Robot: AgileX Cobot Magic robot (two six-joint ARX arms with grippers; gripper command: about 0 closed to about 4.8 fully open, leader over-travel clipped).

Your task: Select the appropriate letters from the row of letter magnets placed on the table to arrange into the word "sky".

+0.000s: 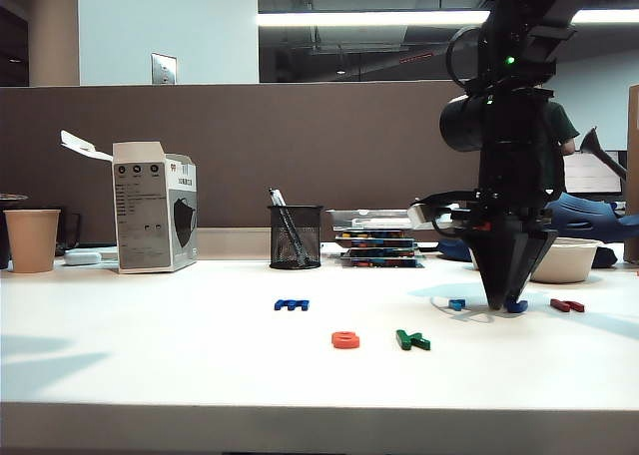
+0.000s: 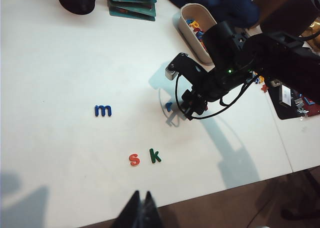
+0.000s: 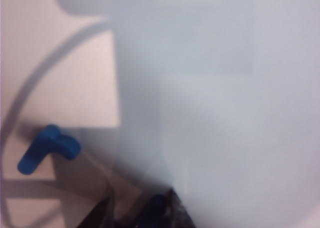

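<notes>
Exterior view: the white table (image 1: 150,365) runs wide and bare across the lower frame, its front edge close to the bottom. Wide dark blue m (image 1: 292,304) lies left of centre, orange-red s (image 1: 345,340) and dark green k (image 1: 412,340) sit nearer the front edge, just apart. At right the right gripper (image 1: 498,300) points straight down to the tabletop, between the light blue letter (image 1: 456,303) and the dark red letter (image 1: 566,305); a dark blue piece (image 1: 516,305) shows at its tip. A paper cup (image 1: 32,239) and mesh pen holder (image 1: 296,236) stand at the back.

Left wrist view: from above, the letters read plainly as m (image 2: 103,110), s (image 2: 134,160), k (image 2: 155,156), with open white surface around them. The left gripper (image 2: 141,208) hangs at the bottom edge, fingers drawn together, holding nothing. The right gripper (image 2: 194,109) stands right of centre.

Right wrist view: blurred and matte; the light blue letter (image 3: 47,148) lies at lower left, a dark blue shape (image 3: 156,206) sits between the dark fingers (image 3: 100,215) at the bottom. Whether they pinch it I cannot tell
</notes>
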